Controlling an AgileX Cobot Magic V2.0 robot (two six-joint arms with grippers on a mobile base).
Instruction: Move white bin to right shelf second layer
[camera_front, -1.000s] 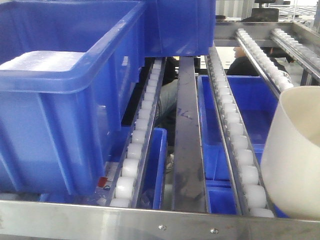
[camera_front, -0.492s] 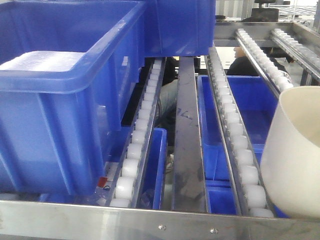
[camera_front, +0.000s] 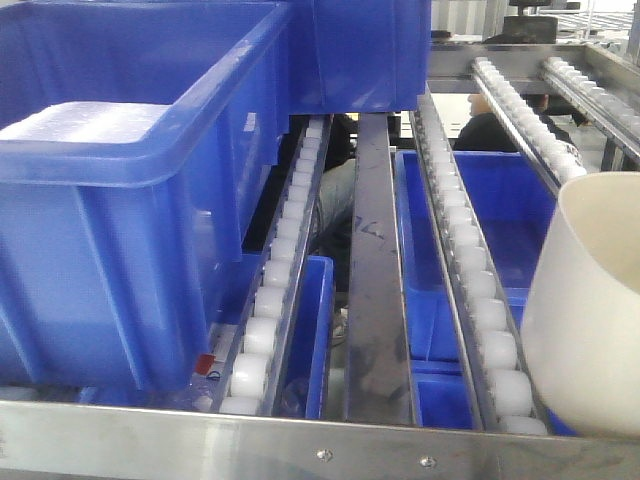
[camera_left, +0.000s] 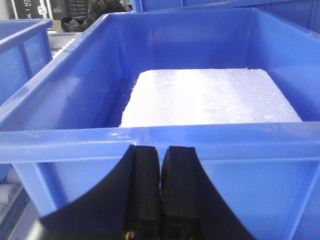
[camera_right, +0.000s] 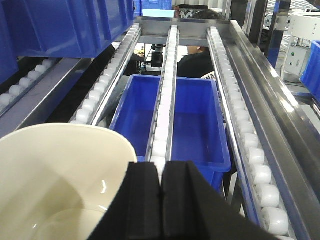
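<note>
The white bin (camera_front: 590, 310) is at the right edge of the front view, tilted, its base low over the roller lanes (camera_front: 470, 280) just behind the riveted steel front bar (camera_front: 300, 440). In the right wrist view its open cream mouth (camera_right: 55, 185) fills the lower left. My right gripper (camera_right: 161, 177) is shut at the bin's near right rim, and the rim runs under the left finger. The actual pinch is hidden. My left gripper (camera_left: 161, 150) is shut and empty, close against the front wall of a blue crate (camera_left: 150, 140).
The big blue crate (camera_front: 110, 260) holds a white foam slab (camera_left: 210, 95) and fills the shelf's left lanes, with a second blue crate (camera_front: 360, 50) behind it. Lower blue crates (camera_right: 190, 120) show under the rollers. A steel side rail (camera_right: 280, 115) bounds the right.
The white bin looks the same in the front view as a second ago. Nothing else there has changed.
</note>
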